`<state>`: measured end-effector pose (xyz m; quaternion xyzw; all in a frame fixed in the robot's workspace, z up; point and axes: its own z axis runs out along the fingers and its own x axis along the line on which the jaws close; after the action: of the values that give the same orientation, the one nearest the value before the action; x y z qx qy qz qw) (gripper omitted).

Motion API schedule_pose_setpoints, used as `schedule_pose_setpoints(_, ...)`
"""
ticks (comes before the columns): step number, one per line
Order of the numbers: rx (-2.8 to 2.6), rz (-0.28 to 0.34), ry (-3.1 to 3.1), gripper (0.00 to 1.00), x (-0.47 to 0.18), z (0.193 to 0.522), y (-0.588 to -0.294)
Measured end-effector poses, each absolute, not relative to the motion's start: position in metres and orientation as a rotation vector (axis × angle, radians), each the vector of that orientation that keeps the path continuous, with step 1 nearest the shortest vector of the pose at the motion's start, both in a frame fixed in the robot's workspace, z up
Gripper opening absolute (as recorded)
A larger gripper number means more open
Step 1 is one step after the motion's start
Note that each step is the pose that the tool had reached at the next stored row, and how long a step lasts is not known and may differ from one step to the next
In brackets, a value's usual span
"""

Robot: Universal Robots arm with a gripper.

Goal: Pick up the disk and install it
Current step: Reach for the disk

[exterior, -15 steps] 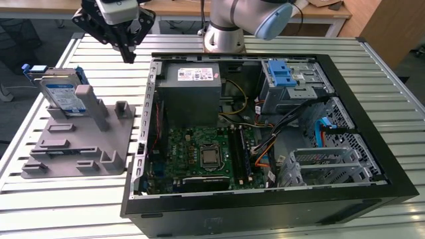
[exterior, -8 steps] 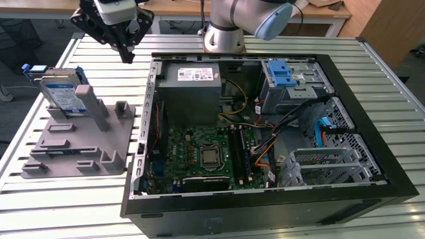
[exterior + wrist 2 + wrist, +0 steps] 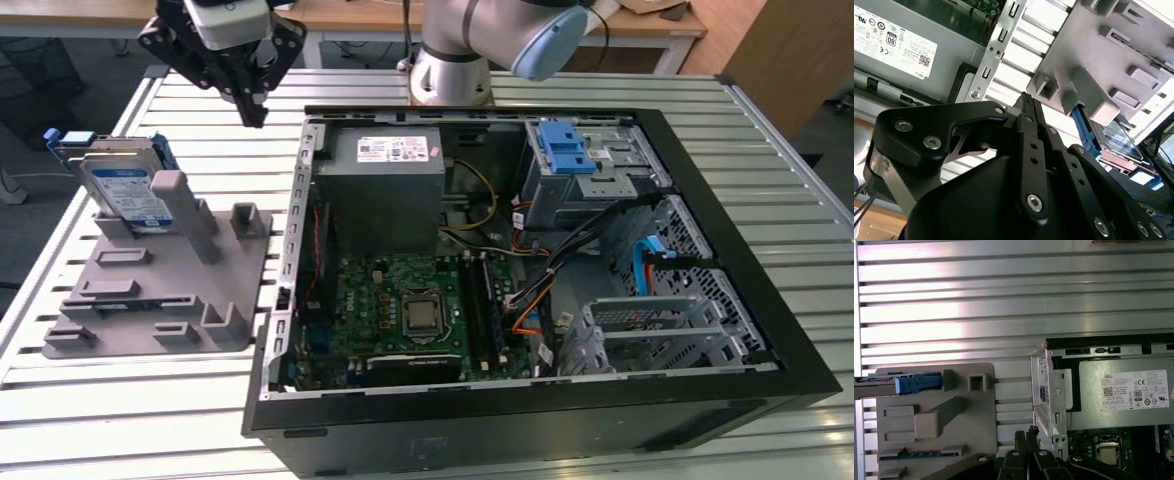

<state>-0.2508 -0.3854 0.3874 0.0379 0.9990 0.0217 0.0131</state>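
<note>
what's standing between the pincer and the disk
Nothing visible. The pincer hangs over the slatted table, apart from the disk, which stands on edge in the grey holder. Open air lies between them; the holder's post flanks the disk.

silver, blue-edged disk (image 3: 130, 192); grey fixture (image 3: 174, 290)

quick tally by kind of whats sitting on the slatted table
disk: 1
grey holder: 1
computer case: 1
memory stick: 1
total: 4
</note>
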Motion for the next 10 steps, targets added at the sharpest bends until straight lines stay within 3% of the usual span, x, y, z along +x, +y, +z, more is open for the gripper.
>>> schedule_pose_setpoints(10, 0.118, 0.068, 3.112, 0.15, -0.2550, 0.3868, -0.3855)
